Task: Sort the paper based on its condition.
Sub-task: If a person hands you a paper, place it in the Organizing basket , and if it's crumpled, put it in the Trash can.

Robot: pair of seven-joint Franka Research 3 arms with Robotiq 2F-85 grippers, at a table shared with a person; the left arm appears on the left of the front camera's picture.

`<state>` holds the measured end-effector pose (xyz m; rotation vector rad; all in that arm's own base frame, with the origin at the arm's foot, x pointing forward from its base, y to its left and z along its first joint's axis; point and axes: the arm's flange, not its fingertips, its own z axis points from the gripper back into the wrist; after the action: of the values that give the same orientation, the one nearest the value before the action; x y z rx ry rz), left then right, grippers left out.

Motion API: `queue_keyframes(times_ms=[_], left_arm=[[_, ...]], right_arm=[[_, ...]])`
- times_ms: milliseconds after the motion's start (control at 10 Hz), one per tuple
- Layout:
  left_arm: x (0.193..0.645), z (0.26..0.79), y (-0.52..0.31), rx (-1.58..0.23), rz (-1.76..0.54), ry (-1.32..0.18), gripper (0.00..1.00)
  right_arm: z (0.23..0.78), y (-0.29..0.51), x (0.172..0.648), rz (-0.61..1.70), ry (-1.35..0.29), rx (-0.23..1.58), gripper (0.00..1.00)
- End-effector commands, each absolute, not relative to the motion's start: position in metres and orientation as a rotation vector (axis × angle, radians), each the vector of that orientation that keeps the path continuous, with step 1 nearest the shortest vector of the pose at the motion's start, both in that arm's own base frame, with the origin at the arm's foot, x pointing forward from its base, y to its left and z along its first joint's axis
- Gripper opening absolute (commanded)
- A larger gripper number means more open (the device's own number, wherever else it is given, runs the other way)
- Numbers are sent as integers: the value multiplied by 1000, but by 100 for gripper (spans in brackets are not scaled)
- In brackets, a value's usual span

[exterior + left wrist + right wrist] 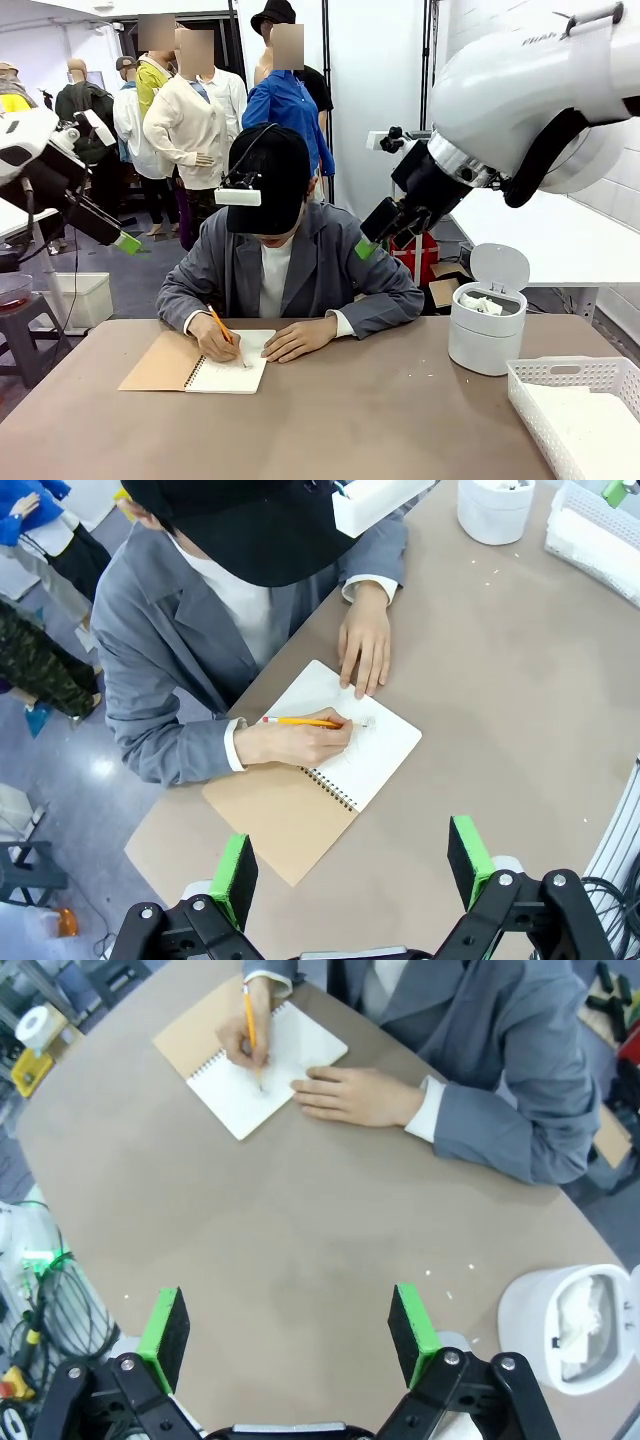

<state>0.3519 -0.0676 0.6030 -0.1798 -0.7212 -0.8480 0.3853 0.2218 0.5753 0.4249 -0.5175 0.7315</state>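
A crumpled white paper ball (483, 303) lies in the small white bin (486, 340), also seen from above as crumpled paper (575, 1315). Flat white paper (590, 428) lies in the lattice basket (570, 372). My left gripper (122, 240) hangs high at the left, and in its wrist view the left gripper (353, 870) stands open and empty above the table's near side. My right gripper (371, 242) hovers high beside the person's shoulder; the right gripper (288, 1332) is open, holding nothing, over bare table.
A person sits at the far side, writing with a yellow pencil (221, 327) in a spiral notebook (200, 364) with a tan cover. The other hand (298, 340) rests on the page. The bin's lid (499, 267) stands up.
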Motion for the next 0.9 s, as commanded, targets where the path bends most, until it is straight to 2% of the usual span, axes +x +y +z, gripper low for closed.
queue_keyframes(times_ms=[0, 800], left_arm=[[347, 612, -57, -214, -891, -731, 100], [334, 624, -35, -194, -868, -752, 100]], right_arm=[[575, 215, 383, 754, -527, 428, 100], [586, 207, 385, 752, -545, 391, 100]])
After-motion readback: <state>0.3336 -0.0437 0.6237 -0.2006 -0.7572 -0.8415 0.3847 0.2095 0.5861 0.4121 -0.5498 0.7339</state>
